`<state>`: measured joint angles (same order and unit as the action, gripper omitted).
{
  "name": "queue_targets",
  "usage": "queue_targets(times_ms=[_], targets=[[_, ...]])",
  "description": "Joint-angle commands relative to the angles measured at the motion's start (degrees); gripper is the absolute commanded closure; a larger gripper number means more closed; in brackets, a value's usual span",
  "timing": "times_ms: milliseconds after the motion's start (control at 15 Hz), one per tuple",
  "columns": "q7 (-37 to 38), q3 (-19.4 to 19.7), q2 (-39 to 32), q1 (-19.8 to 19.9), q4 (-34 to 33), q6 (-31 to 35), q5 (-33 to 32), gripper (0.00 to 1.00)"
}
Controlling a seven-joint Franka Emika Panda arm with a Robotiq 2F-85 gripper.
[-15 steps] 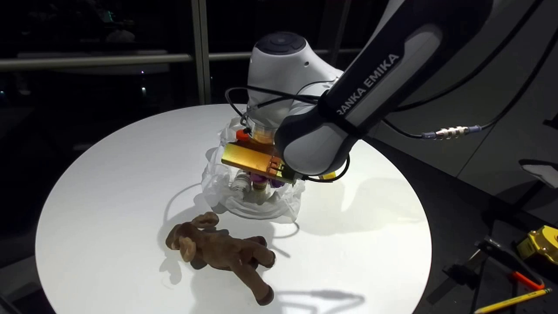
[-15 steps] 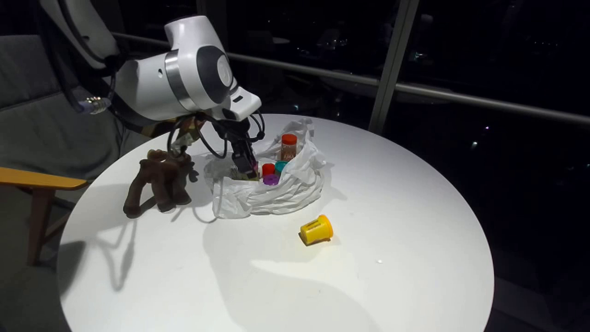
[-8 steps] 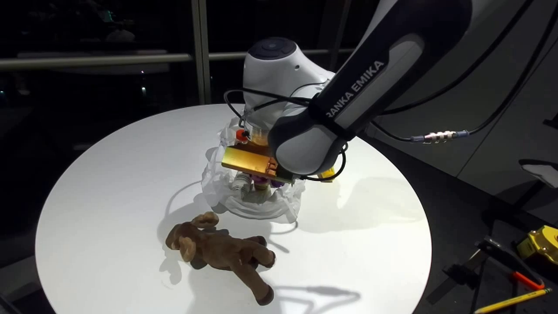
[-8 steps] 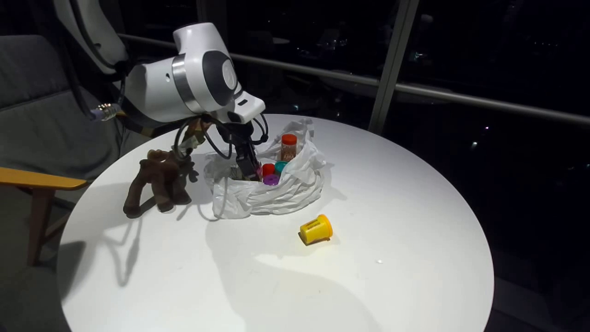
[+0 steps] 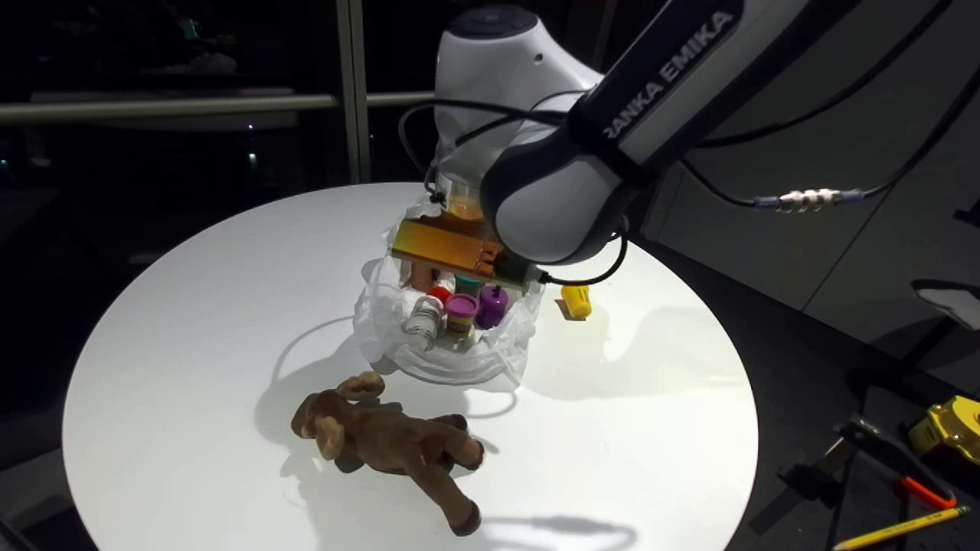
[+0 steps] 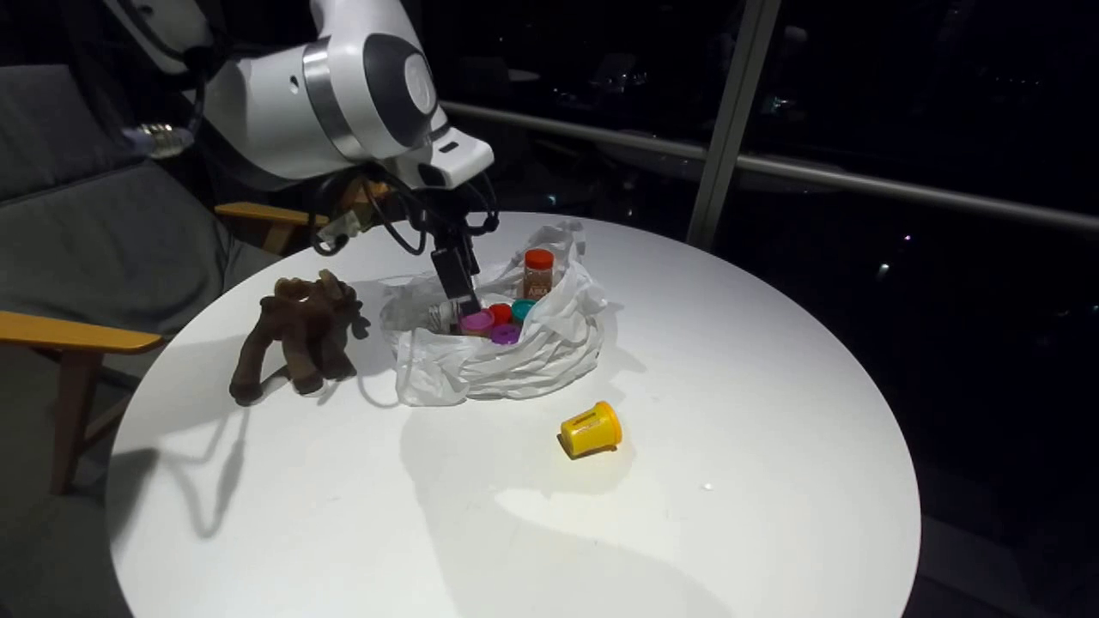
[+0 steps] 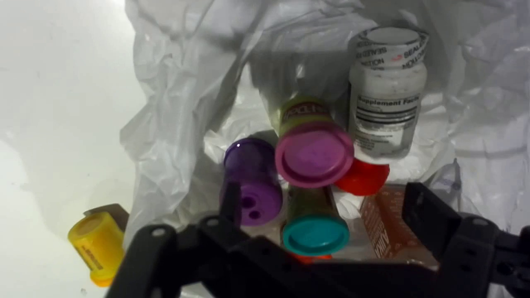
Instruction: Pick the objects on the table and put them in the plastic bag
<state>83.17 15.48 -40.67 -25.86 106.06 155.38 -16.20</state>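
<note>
At far left in an exterior view, a grey armchair (image 6: 94,236) stands beside the desk (image 6: 730,515), well apart from the claw (image 7: 323,203). Then comes the brown plush toy (image 6: 305,330), lying with its legs stretched out on the desk, to the left of the claw and well away from it. Next is the plastic bag (image 6: 515,373), spread out on the desk below the claw, whose two fingers stand wide apart over its mouth. In the bag, a white bottle (image 6: 440,317) sits tilted just left of the fingers. A pink-lidded cup (image 6: 477,323) is right by the fingertips in that view; whether they touch cannot be told. To the claw's right come a partly hidden red piece (image 6: 500,314), a purple bottle (image 6: 505,334), a teal-lidded cup (image 6: 524,309) and a red-capped jar (image 6: 538,276), all within the bag. In the wrist view, the teal-lidded cup shows through the gap between the fingers, while one finger overlaps the purple bottle and the other overlaps the jar; contact with either is unclear. Last, farther right of the claw and outside the bag, a yellow cup (image 6: 590,430) with an orange lid lies on its side on the desk.
</note>
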Motion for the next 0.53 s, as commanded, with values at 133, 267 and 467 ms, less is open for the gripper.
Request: queue_targets(times_ms=[133,267,467], targets=[[-2.3,2.3,18.0,0.7,16.3,-5.6,-6.6,0.0],[-5.4,1.1,21.0,4.1,19.2,-7.0,-8.7,0.0],[-14.7,-2.4,20.3,10.5,21.0,-5.5,-7.6,0.0]])
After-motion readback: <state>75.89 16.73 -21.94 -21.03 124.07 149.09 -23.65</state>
